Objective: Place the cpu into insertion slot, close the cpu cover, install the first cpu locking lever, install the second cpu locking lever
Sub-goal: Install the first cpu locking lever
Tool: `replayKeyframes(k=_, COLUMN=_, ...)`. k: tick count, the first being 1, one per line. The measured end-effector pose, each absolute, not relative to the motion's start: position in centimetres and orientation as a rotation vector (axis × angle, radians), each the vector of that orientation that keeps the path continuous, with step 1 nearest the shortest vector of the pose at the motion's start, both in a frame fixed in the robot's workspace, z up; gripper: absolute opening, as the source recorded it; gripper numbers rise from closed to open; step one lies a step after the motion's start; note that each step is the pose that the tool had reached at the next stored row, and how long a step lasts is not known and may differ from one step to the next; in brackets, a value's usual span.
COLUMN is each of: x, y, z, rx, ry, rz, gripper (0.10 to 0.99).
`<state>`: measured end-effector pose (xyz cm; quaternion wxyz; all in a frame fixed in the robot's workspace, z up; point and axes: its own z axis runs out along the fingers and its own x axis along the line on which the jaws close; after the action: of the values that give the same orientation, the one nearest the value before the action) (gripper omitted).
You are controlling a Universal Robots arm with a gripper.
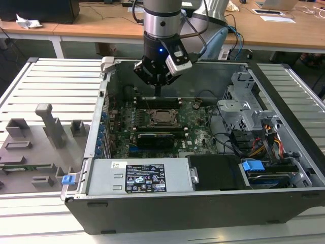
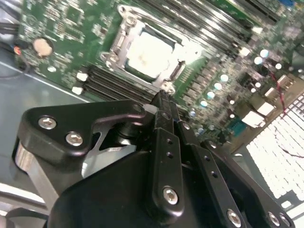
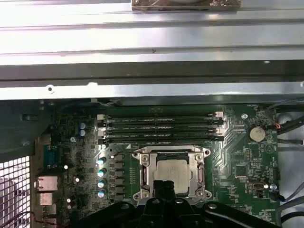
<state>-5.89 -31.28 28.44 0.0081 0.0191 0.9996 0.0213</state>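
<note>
Here, claw (image 1: 158, 91) with fingers pressed together and empty, poised just above the insertion slot (image 3: 172, 173), cpu (image 2: 151, 53) seated inside, cpu cover (image 3: 172, 153) framing it, green motherboard (image 3: 237, 156) around.

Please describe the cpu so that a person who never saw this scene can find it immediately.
Look inside the open computer case at the green motherboard. Beside the long black memory slots sits a silver square frame, the cpu cover. The cpu is the flat, pale metal square within it, just beyond the gripper.
</note>
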Motion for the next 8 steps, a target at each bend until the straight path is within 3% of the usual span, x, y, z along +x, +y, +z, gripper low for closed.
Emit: replayKeyframes(k=8, x=-6.46, y=-31.27, z=27.83, rx=-0.011, ry=3.123, rz=0.067, gripper=0.106)
